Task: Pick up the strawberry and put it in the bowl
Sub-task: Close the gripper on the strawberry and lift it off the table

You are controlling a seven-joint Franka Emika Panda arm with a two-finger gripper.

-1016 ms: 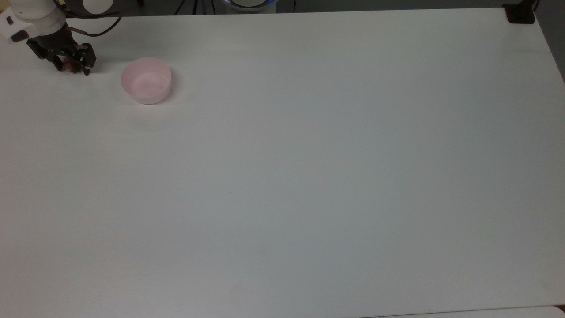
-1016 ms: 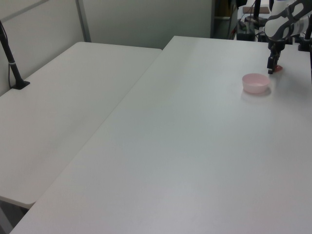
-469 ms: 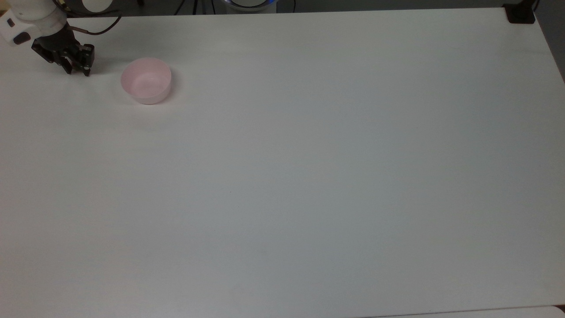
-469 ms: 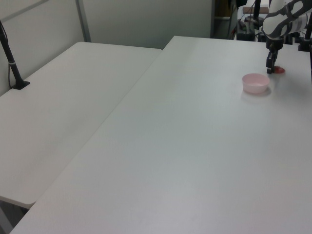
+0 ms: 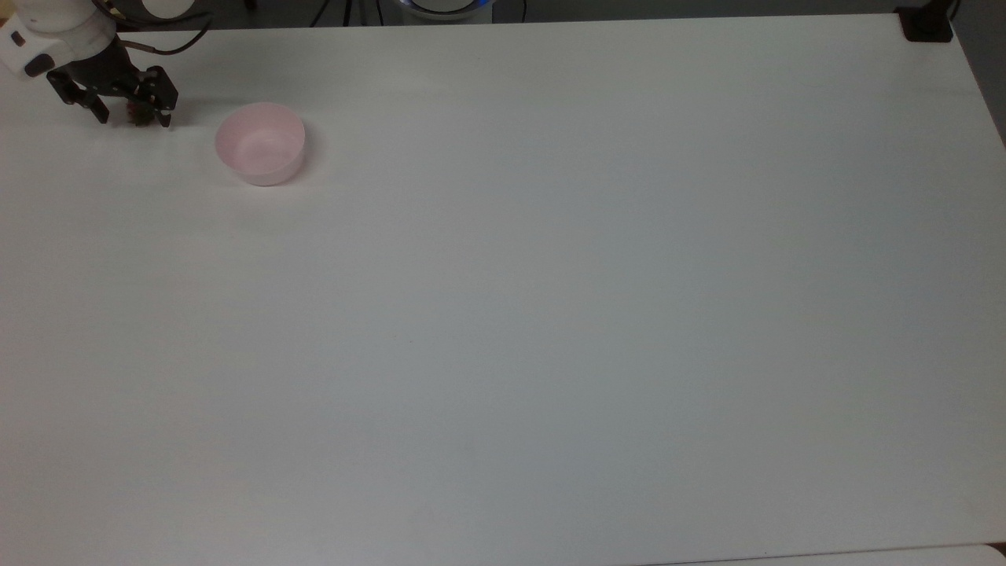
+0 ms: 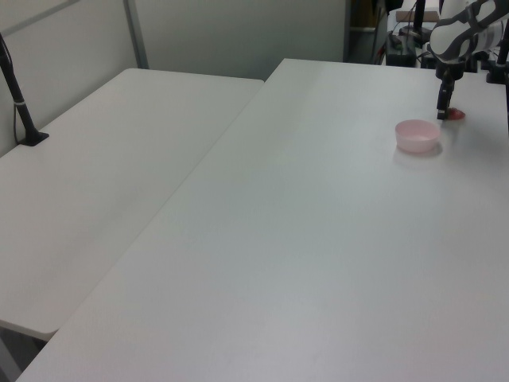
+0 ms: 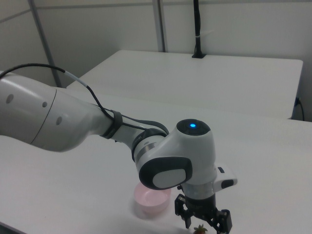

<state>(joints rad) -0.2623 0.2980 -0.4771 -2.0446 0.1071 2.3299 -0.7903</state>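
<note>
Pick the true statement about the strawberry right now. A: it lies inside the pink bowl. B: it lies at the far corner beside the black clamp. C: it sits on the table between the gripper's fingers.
C: the strawberry sits between the open fingers of the gripper, beside the empty bowl.

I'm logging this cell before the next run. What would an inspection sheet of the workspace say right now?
Surface: white table, bare over most of its area.
Job's things: pink bowl upright, with nothing inside; strawberry on the table between the jaws, apart from the bowl, at the top view's left of it.
Clutter: nothing seen.
Grippers: gripper low at the table, jaws open and straddling the strawberry, not yet closed on it.
Cables: dark cable along the arm; more cables behind the table's far edge in the top view.
Surroundings: second white table alongside, black post clamped at its edge, grey partition walls.
</note>
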